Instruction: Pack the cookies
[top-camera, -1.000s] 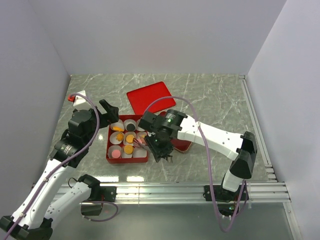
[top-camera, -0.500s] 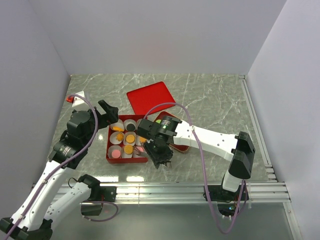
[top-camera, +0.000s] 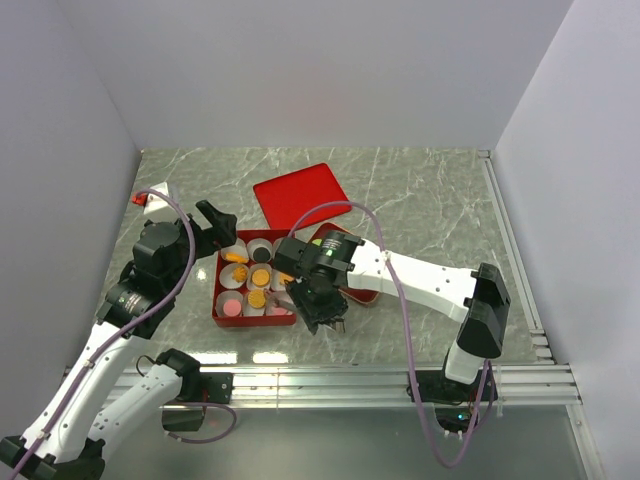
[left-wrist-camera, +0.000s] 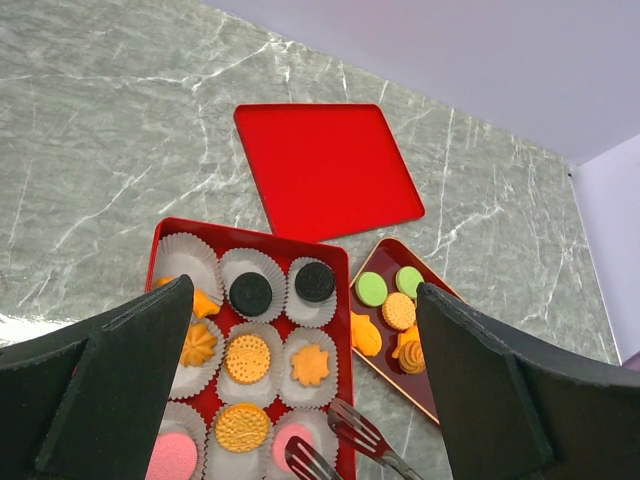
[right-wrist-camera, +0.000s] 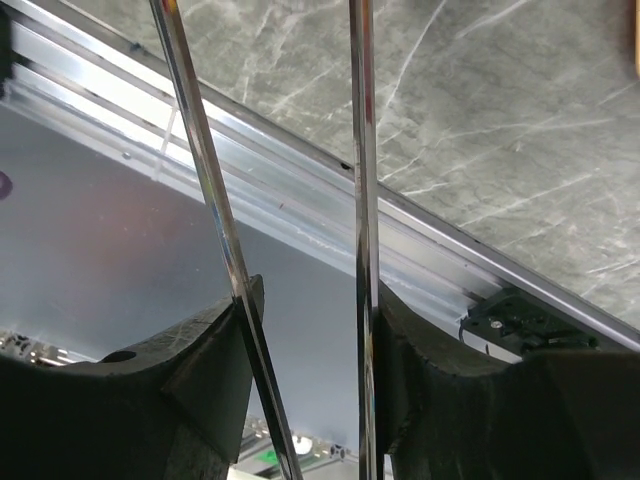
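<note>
Cookies (left-wrist-camera: 247, 358) sit in white paper cups inside a red box (left-wrist-camera: 343, 262): black, orange and pink ones. More cookies (left-wrist-camera: 398, 311), green and orange, lie on a small dark-red tray (left-wrist-camera: 385, 247) to its right. My right gripper (top-camera: 318, 310) is part open on metal tongs (right-wrist-camera: 360, 150), one jaw against each arm. The tong tips (left-wrist-camera: 345, 440) hover spread over the pink cookie (left-wrist-camera: 293, 440) in the box's near right cup. My left gripper (top-camera: 215, 225) hangs open above the box's left side, holding nothing.
The flat red lid (top-camera: 300, 193) lies on the marble table behind the box. A small white and red object (top-camera: 152, 196) sits at the far left by the wall. An aluminium rail (top-camera: 330, 380) runs along the near edge.
My right gripper has dipped slightly with the tongs, and the tong arms have spread wider. The left arm has not moved.
</note>
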